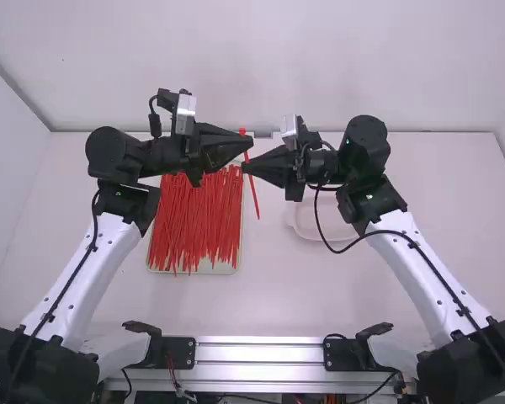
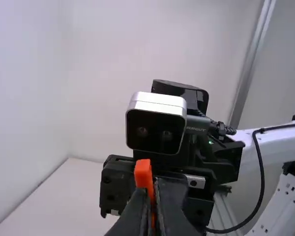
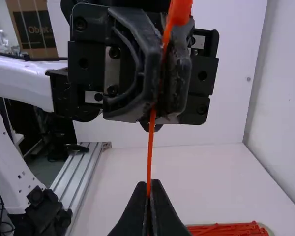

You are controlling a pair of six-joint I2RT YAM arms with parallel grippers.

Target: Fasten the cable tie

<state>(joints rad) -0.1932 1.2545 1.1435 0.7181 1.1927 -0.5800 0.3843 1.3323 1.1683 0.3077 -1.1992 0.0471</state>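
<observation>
Cable tie (image 1: 252, 189) hangs beside tray (image 1: 229, 268) of ties (image 1: 194, 220).

We lose the cable tie (image 3: 150, 152) between the fingers of the left gripper (image 3: 161, 73); the picture's edge cuts off its far end and the spare ties (image 3: 226, 228)

Cable tie (image 1: 254, 195) between left hand (image 1: 247, 146) and right hand (image 1: 246, 167); spare ties (image 1: 194, 220) on tray (image 1: 238, 254).
</observation>
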